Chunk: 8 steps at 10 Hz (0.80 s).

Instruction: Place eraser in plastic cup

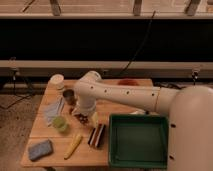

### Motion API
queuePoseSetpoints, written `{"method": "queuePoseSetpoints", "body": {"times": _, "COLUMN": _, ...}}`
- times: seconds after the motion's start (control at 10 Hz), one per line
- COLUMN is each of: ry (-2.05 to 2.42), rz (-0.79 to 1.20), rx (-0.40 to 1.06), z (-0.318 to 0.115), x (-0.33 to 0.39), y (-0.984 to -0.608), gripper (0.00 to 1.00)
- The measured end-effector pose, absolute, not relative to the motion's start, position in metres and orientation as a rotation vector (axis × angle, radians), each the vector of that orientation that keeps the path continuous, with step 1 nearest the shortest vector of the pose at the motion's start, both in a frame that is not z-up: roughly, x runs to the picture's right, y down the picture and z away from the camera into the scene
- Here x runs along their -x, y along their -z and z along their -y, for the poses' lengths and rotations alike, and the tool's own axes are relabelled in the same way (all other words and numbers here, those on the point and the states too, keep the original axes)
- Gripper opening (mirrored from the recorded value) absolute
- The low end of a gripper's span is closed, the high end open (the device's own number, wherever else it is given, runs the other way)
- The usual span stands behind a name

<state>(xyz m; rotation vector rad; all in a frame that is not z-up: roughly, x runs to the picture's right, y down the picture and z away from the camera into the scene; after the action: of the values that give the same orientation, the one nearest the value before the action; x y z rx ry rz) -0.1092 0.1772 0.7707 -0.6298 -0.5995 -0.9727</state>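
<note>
Wooden tabletop [44, 131], dimly lit, dark wall and metal rails behind. White arm [125, 95] stretched across it from the right, bent down at the wrist, gripper [87, 115] hanging low over the middle of the tabletop, between the plastic cup [61, 123] and the eraser [96, 136]. Cannot tell the gripper's opening, nor anything held in it; probably empty, judging by the eraser lying flat near the front edge, just beside the left wall of the green tray [111, 141], yellow stick [73, 145] on its other side. Plastic cup upright, left of the gripper and apart from the eraser, blue-grey sponge [40, 149] in front of it, dark grey cup [68, 95] further back.

Step in hand, by the look of things: reaching for the eraser, nothing placed yet. To do it well: come forward and a little to the right until centred over the block. Turn the wrist to close across the narrow width, not along the stripes. Descend straight, keeping off the tray wall alongside. Take hold near one end rather than mid-length, leaving the other end free for tipping down into the cup. Over the cup, lower slowly and end-first; block longer than the cup's height, so likely to finish leaning out over the rim. Light cup, easily knocked over: no sideways push against its rim.
</note>
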Motion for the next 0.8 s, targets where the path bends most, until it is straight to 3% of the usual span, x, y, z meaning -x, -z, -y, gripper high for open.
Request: {"method": "queuePoseSetpoints", "body": {"times": 0.8, "ry": 0.996, "rz": 0.654, "rx": 0.653, "z": -0.219, "x": 0.039, "y": -0.792, "gripper": 0.8}}
